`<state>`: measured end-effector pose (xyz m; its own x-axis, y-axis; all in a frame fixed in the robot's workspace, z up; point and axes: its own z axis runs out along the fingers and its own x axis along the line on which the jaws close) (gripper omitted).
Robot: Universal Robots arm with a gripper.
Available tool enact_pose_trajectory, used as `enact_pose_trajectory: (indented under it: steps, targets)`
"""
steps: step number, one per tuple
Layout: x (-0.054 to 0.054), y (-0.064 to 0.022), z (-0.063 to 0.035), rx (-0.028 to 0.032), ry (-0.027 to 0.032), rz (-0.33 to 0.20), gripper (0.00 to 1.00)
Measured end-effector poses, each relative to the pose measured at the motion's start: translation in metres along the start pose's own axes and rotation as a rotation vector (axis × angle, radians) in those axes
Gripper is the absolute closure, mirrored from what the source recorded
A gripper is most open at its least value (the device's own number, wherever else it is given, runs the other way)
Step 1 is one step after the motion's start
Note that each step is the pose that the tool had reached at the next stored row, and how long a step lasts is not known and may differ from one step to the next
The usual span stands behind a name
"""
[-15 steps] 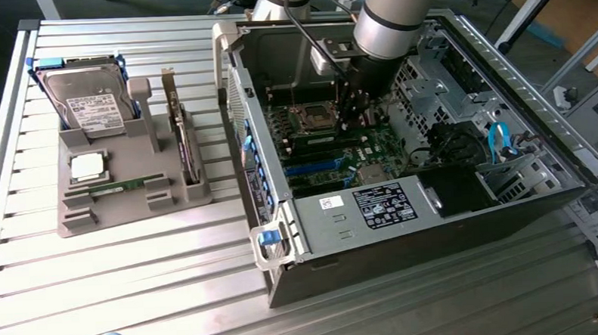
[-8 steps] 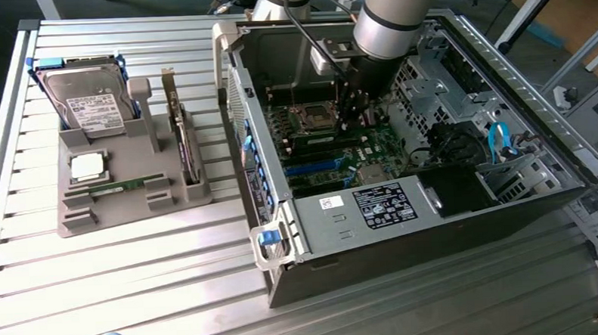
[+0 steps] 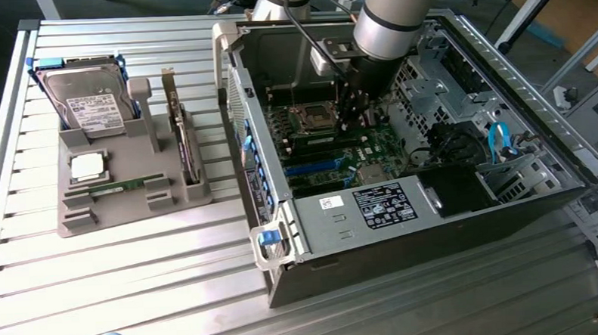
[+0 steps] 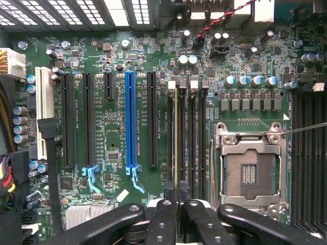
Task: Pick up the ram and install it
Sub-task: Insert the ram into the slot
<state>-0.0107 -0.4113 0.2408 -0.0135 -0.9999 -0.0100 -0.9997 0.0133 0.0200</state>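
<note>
Slatted metal table [image 3: 132, 288] carries everything you are working with. The ram [image 4: 176, 143] is off it: in the wrist view it shows edge-on as a thin pale line, pinched in the gripper [image 4: 177, 200], whose fingers are closed almost together on the stick's thin sides. You hold it on edge and lengthwise along the memory slots [image 4: 191, 138], which I judge is so that its contact edge faces down into one of them. It lies over the slot farthest from the processor socket [image 4: 249, 166], but the wrist view cannot tell you whether it is touching that slot or hanging above it. Beyond the slots the motherboard [image 4: 112, 61] spreads out, with a blue slot [image 4: 130, 117] among the black ones. The exterior view adds the setting: the arm [image 3: 398, 12] reaches down into the open computer case [image 3: 413, 238], and on the exterior view's left, well apart, a grey holder [image 3: 129, 213] keeps a hard drive [image 3: 84, 101], a processor chip [image 3: 87, 167], an upright expansion card [image 3: 184, 142] and what looks like another green stick [image 3: 118, 187].
</note>
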Motion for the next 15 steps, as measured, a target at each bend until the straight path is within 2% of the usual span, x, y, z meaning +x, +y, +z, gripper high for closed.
enact_pose_trajectory:
  steps: [15]
  targets:
    - [0.0011, -0.0004, 0.0008, 0.0000, -0.0001, 0.000, 0.88]
